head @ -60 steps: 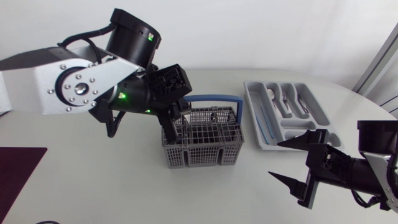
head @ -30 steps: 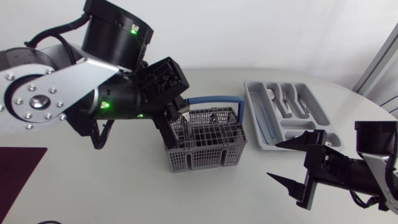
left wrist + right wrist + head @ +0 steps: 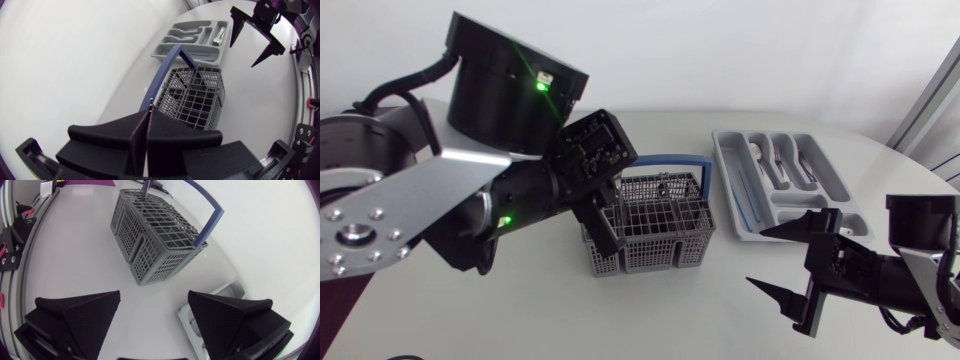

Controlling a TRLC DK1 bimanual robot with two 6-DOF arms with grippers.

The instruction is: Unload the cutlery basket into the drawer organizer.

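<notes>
Left gripper (image 3: 605, 232): its two black fingers are pressed together. In the left wrist view (image 3: 148, 112) only a thin line shows between them. I cannot tell if something thin is held there.
Where the left gripper is: at the corner of the basket (image 3: 650, 225) on the left arm's side, well above the rim. The big left arm comes in from the side and covers much of the table (image 3: 520, 310) there.
Right gripper (image 3: 755, 258): its fingers are spread wide, and they hold nothing. The right wrist view (image 3: 154, 297) shows white table between them.
Where the right gripper is: low over the table, well apart from the basket, near the front end of the tray (image 3: 727, 170). It points toward the basket.
Basket: a grey wire-grid box (image 3: 155, 230) that stands upright in the middle of the table. It has small square pockets (image 3: 192, 97).
Handle (image 3: 665, 158): blue, standing up over the far side of the basket (image 3: 167, 65).
Tray: a grey tray with long slots, beside the basket on the right arm's side, not touching it (image 3: 162, 50).
Cutlery (image 3: 778, 155): some silver pieces lie in the slots of the tray (image 3: 220, 35).
</notes>
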